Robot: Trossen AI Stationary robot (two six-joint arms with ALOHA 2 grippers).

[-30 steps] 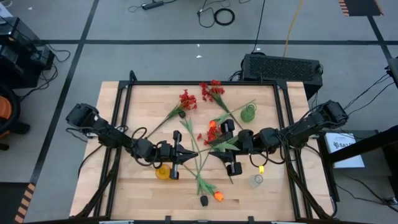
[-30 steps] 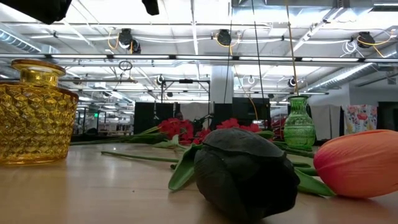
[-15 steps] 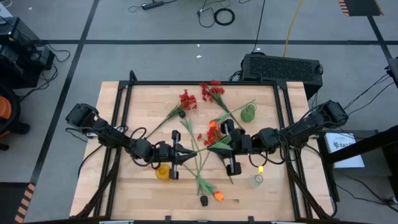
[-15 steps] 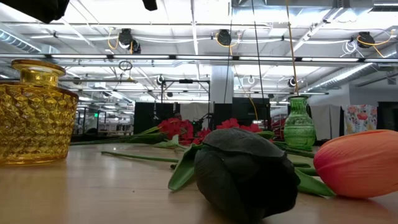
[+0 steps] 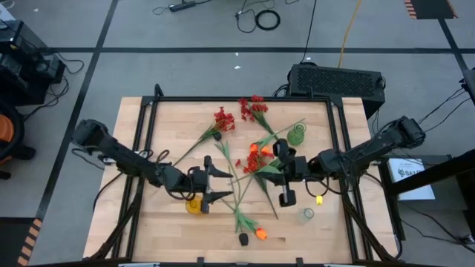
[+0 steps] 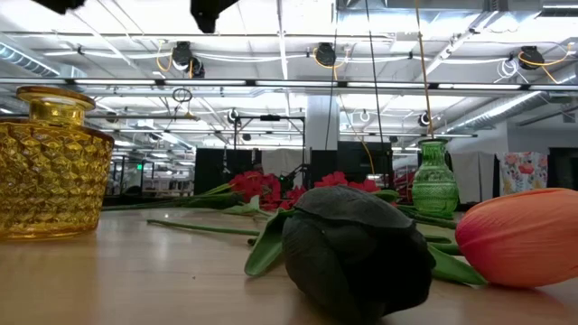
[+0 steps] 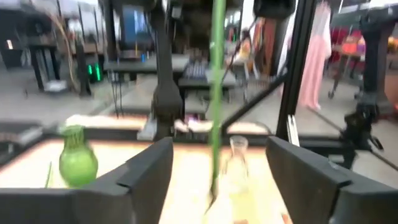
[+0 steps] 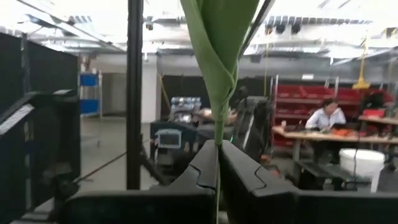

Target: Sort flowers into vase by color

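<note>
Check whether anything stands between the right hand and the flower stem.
Nothing visible does. The right hand is shut on a green stem, whose leaf rises above its fingers. The left hand is open around a stalk.

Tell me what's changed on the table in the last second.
The left hand let go of the green stem and opened. The right hand shut on that stem and shifted right. The yellow vase, green vase, black flower and the orange one beside it stayed put.
</note>
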